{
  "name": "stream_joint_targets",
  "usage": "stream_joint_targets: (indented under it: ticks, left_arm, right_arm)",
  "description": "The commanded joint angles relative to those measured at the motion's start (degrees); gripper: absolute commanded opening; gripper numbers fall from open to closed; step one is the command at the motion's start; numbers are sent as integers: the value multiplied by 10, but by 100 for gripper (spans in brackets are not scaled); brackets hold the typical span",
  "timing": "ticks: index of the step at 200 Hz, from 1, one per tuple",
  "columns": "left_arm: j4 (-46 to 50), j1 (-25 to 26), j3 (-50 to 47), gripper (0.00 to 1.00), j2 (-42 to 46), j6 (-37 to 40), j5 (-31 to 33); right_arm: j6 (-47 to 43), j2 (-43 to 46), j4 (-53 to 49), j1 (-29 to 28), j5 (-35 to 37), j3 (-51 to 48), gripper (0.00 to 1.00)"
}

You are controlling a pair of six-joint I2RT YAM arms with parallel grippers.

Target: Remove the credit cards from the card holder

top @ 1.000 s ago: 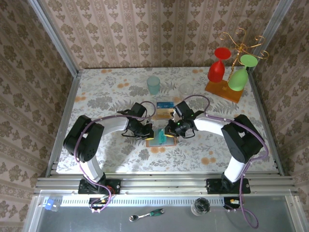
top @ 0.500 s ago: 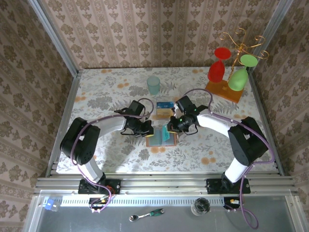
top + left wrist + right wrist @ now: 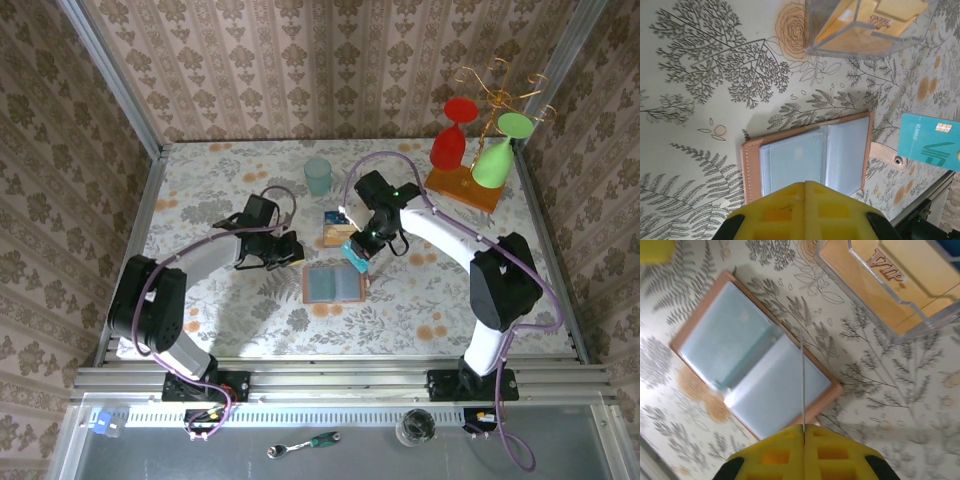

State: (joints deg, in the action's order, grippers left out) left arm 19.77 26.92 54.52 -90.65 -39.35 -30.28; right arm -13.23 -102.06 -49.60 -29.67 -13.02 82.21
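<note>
Right now I have the right tool (image 3: pixel 357 255) clamped on the teal card (image 3: pixel 929 149), which it holds off the counter (image 3: pixel 220 200) over the far right corner of the card holder (image 3: pixel 335 284). The card holder lies open and flat, its far edge near the clear tray (image 3: pixel 920 322) with the orange card (image 3: pixel 890 275) inside. My left tool (image 3: pixel 290 250) is closed on nothing, just off the far left corner. Bare counter lies along its near edge and both sides.
</note>
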Motion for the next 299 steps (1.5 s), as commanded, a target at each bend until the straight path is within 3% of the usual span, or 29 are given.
stream_joint_targets:
  ticks: [1,61,164,299]
  left_arm:
    - [21,-4,12,0,22,8,2]
    - [29,-37,10,0,31,8,2]
    - [2,-47,4,1,15,-17,6]
    - [-7,-57,7,1,-3,-25,3]
  right_arm:
    - [-153,-16,-57,-3,56,44,0]
    - [-261,-109,-130,-5,125,195,0]
    - [-327,-242,-181,5,149,429,0]
    - [-377,-336,-164,11,187,540,1]
